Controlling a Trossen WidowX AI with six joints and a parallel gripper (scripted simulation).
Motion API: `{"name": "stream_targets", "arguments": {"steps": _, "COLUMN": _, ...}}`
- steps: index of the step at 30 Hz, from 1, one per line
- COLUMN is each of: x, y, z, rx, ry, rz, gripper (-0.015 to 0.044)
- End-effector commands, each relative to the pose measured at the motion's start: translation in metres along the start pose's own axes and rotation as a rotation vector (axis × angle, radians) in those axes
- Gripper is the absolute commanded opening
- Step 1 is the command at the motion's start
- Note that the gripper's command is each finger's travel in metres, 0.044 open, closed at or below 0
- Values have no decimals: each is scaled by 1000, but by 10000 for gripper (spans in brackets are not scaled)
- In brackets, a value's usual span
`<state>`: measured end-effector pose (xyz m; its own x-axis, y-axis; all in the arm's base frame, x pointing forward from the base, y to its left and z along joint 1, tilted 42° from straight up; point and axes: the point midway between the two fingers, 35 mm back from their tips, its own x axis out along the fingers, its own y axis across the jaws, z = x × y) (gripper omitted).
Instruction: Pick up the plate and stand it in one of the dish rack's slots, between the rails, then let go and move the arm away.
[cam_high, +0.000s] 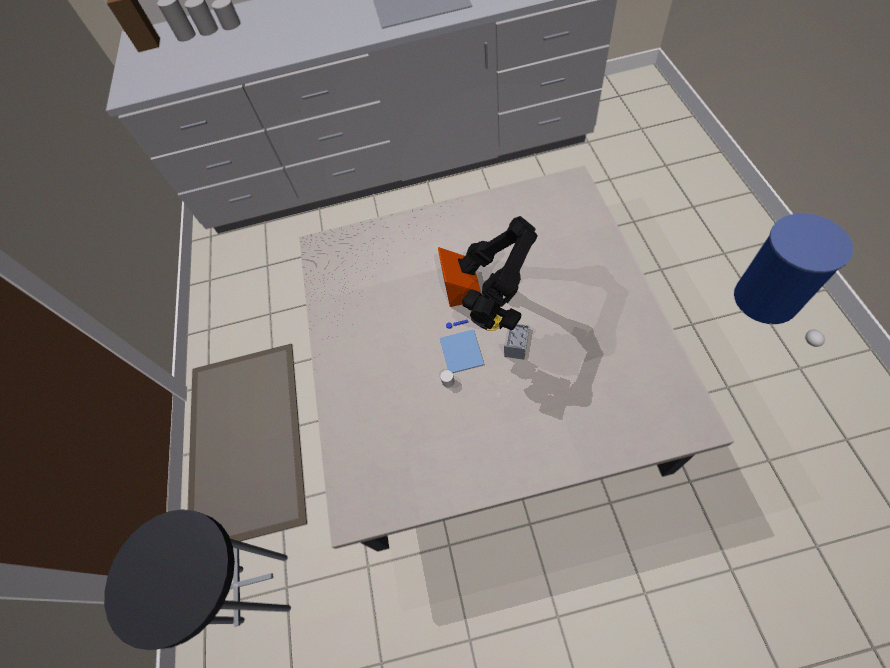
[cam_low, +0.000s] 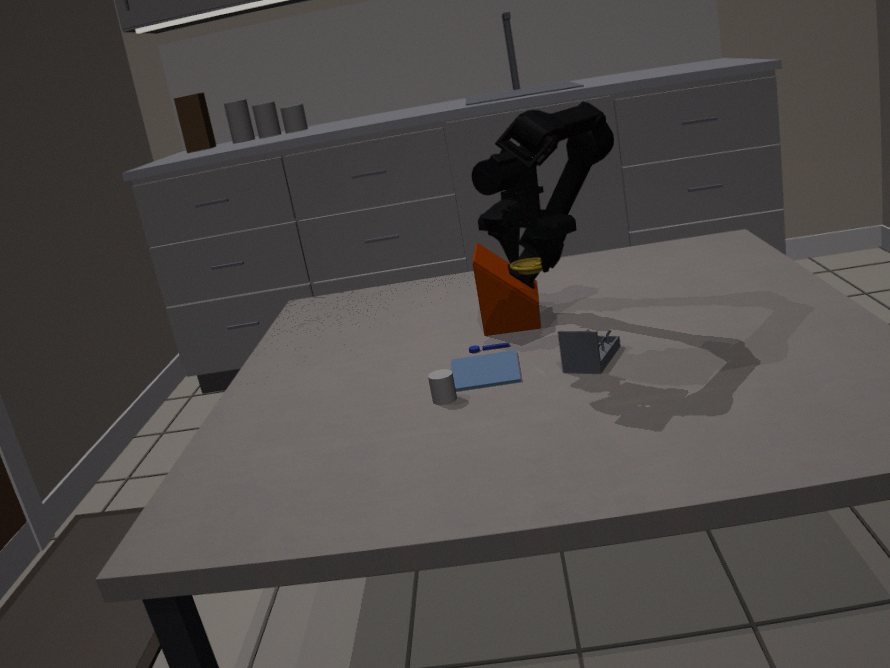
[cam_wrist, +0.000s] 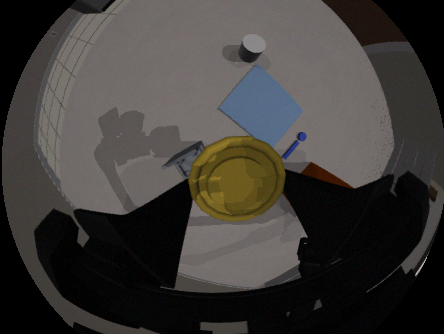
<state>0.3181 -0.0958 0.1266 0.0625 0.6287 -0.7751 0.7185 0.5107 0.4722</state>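
Note:
My gripper (cam_low: 526, 271) (cam_wrist: 237, 179) is shut on the yellow plate (cam_high: 494, 326) (cam_low: 525, 265) (cam_wrist: 235, 174), with the fingers on opposite edges of its rim. The plate lies about flat, well above the table (cam_high: 402, 445). The small grey dish rack (cam_high: 518, 341) (cam_low: 585, 350) (cam_wrist: 185, 158) stands on the table, below and a little to the side of the plate. In the wrist view the plate hides part of the rack.
A tall orange box (cam_high: 454, 276) (cam_low: 503, 298) (cam_wrist: 329, 176) stands close behind the gripper. A blue flat board (cam_high: 461, 350) (cam_low: 487, 369) (cam_wrist: 261, 106), a blue pen (cam_high: 455, 324) (cam_low: 488, 348) (cam_wrist: 295, 143) and a grey cup (cam_high: 447, 376) (cam_low: 441, 386) (cam_wrist: 253, 45) lie left of the rack.

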Motion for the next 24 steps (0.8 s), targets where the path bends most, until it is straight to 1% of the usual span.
{"name": "stream_targets", "arguments": {"steps": 1, "x": -3, "y": 11, "z": -22, "rx": 144, "ry": -10, "rz": 3, "gripper": 0}}
{"name": "stream_targets", "arguments": {"steps": 12, "x": -2, "y": 28, "z": -73, "rx": 518, "ry": -18, "rz": 6, "gripper": 0}}
{"name": "stream_targets", "arguments": {"steps": 24, "x": 2, "y": 35, "z": -129, "rx": 925, "ry": -21, "rz": 15, "gripper": 0}}
